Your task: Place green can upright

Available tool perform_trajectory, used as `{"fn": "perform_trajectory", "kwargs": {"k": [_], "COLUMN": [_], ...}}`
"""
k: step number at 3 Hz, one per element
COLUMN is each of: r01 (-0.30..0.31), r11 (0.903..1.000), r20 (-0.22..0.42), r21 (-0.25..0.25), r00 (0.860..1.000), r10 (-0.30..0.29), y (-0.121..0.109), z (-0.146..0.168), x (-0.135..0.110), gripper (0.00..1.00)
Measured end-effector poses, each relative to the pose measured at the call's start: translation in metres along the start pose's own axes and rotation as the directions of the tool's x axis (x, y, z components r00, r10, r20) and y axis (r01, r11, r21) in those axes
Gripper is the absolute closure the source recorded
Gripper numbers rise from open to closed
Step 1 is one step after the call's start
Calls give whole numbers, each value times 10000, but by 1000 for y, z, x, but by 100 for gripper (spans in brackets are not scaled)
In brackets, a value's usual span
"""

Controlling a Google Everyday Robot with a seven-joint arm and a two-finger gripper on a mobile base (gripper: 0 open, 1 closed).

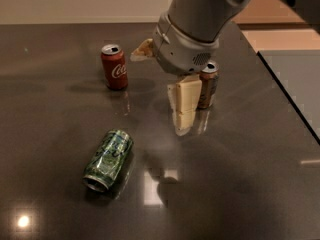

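The green can (108,160) lies on its side on the dark table (240,184), at the front left, with its open end towards the front. My gripper (182,109) hangs from the grey arm over the middle of the table. It is to the right of the green can and further back, apart from it. It holds nothing that I can see.
A red Coca-Cola can (114,67) stands upright at the back left. A brown-gold can (207,84) stands upright just right of my gripper, partly behind it. The table's right edge (290,99) runs diagonally, with floor beyond it.
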State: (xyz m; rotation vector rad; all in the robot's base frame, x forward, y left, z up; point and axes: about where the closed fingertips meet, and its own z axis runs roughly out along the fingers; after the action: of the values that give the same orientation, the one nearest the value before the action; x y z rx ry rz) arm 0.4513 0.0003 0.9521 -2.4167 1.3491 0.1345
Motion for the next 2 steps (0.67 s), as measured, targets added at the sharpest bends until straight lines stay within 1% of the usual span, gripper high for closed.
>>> {"fn": "perform_trajectory", "kwargs": {"k": [1, 2], "r01": [1467, 2848], "r11": [9883, 9549], "r20": [289, 479], "r21": [-423, -846], "r00": [9889, 9583], "r10": [-1455, -2816], "y": [-1, 5], "z": [19, 38], "x": [-28, -54], "gripper": [0, 0]}}
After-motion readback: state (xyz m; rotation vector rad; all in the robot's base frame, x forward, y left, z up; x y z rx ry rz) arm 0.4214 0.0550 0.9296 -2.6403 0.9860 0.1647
